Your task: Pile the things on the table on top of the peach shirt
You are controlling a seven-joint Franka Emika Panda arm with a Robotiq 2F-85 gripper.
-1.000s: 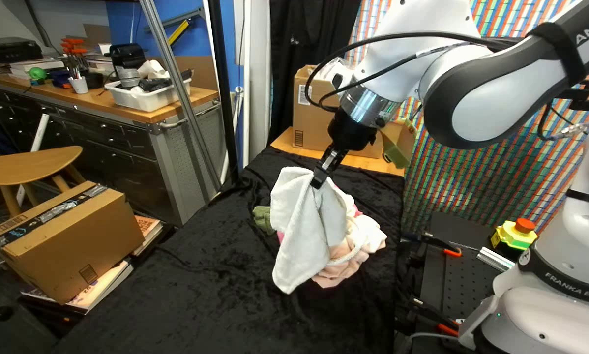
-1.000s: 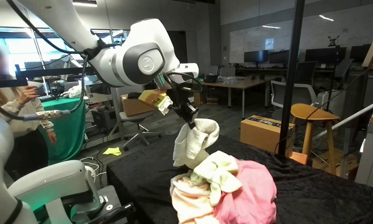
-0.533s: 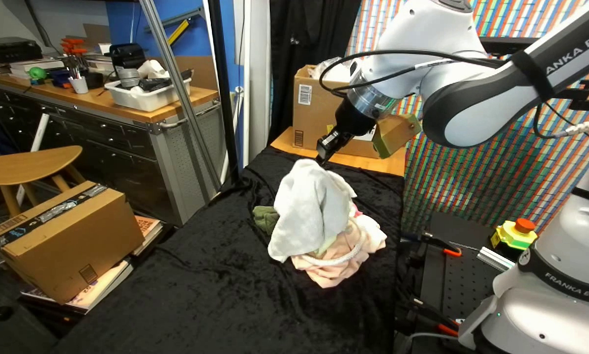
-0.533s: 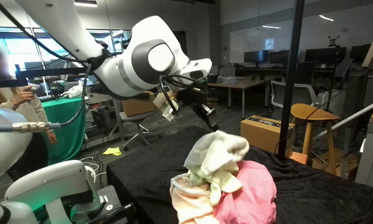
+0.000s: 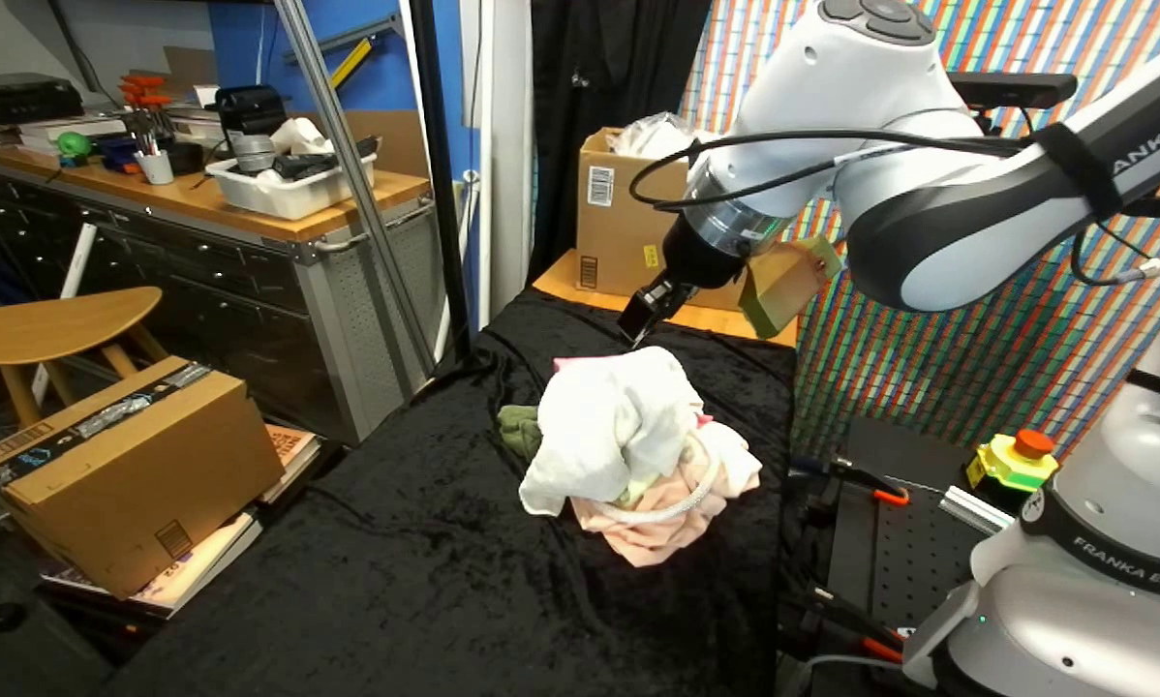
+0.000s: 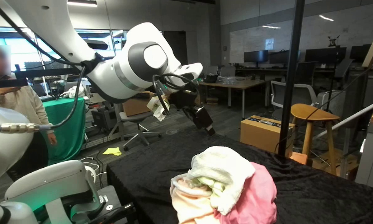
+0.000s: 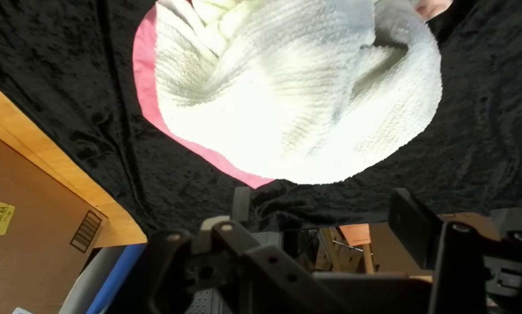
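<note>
A white towel (image 5: 609,416) lies draped over the heap of cloth, and its ribbed top (image 6: 224,165) fills the upper wrist view. Under it, the peach shirt (image 5: 650,542) shows with a pale collar-like band (image 6: 188,188). A pink cloth (image 6: 262,193) bulges out beside the shirt, partly covered by the towel. Bits of a pale green cloth (image 6: 216,185) peek from beneath the towel. At the heap's edge, an olive cloth (image 5: 519,431) sticks out. My gripper (image 7: 324,213) is open beyond the heap, apart from the towel, its fingers (image 7: 242,204) wide with nothing between them.
Black velvety fabric (image 5: 425,581) covers the table. A large cardboard box (image 5: 628,223) stands on the wooden edge behind the gripper. A black pole (image 6: 290,77) rises at the table's side. A person (image 6: 21,93) stands behind the arm.
One second ago my gripper was shut on the hanging white towel. It has let go and opened, and the towel has sunk onto the heap. The gripper now stands away from it.
</note>
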